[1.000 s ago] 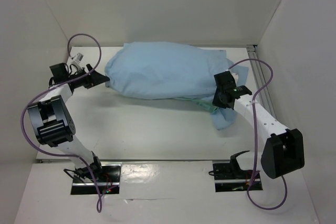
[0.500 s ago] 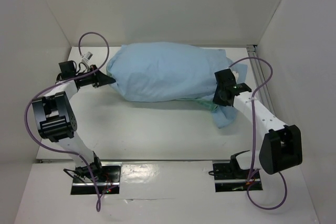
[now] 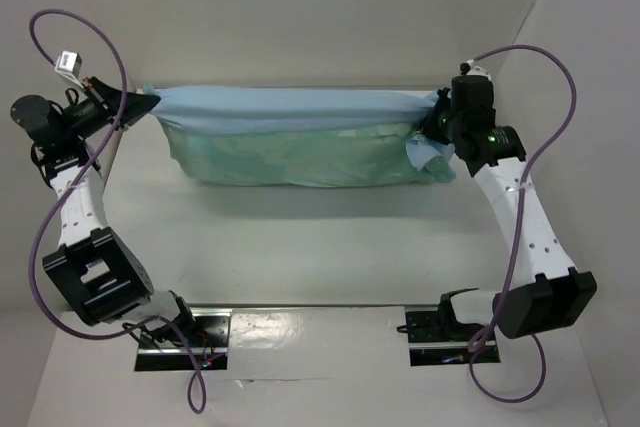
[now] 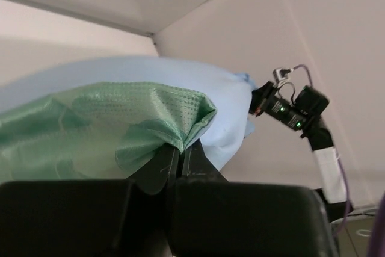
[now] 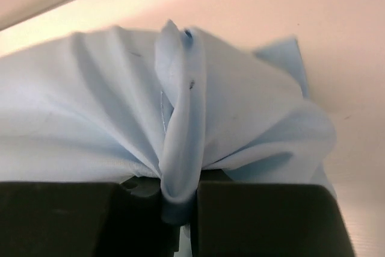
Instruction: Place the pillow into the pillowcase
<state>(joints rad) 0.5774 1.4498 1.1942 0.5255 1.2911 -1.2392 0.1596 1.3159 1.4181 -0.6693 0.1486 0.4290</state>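
Observation:
The pillowcase point(image 3: 300, 137) hangs stretched between both arms above the table, light blue along its top and sea-green with pale swirls below. It bulges full; the pillow itself is hidden inside. My left gripper point(image 3: 152, 104) is shut on the left corner; in the left wrist view its fingers point(image 4: 180, 156) pinch green and blue cloth point(image 4: 120, 124). My right gripper point(image 3: 440, 117) is shut on the right end, where a blue flap point(image 3: 422, 152) droops. In the right wrist view a fold of blue cloth point(image 5: 180, 142) is clamped between the jaws.
White walls enclose the table at the back point(image 3: 300, 17), left and right. A metal rail point(image 3: 300, 312) runs along the near edge by the arm bases. Purple cables point(image 3: 545, 67) loop off both arms.
Both arms have lifted and pulled apart. The left gripper closed on the pillowcase's left corner. The stuffed case rose from the table, stretched taut, and its green face turned towards the camera.

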